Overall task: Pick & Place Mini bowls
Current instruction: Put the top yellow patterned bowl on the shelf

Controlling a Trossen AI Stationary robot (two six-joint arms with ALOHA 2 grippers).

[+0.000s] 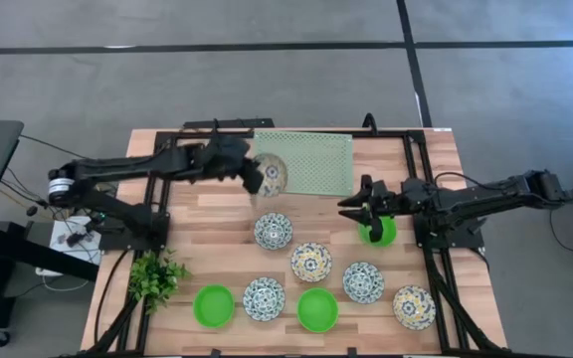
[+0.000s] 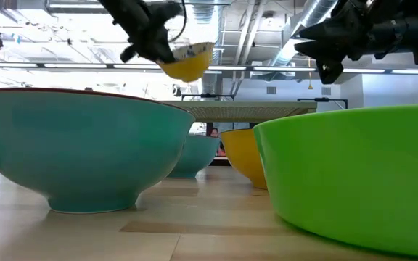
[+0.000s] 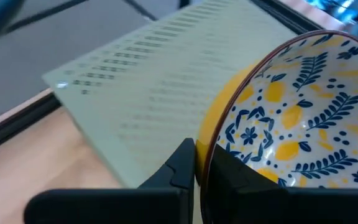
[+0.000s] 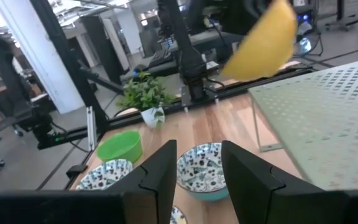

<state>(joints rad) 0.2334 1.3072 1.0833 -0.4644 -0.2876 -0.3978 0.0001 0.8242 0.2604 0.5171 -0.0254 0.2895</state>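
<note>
We see the left gripper (image 1: 254, 175) pinching the rim of a yellow-backed floral bowl (image 1: 271, 174), lifted and tilted at the rack's (image 1: 311, 159) left edge, upper centre. The right gripper (image 1: 358, 209), fingers parted, hovers by a green bowl (image 1: 381, 233).

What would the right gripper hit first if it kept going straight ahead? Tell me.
Likely nothing soon: the open right gripper points left, high above the table. The left gripper and its raised bowl lie roughly ahead; depth unclear.
</note>
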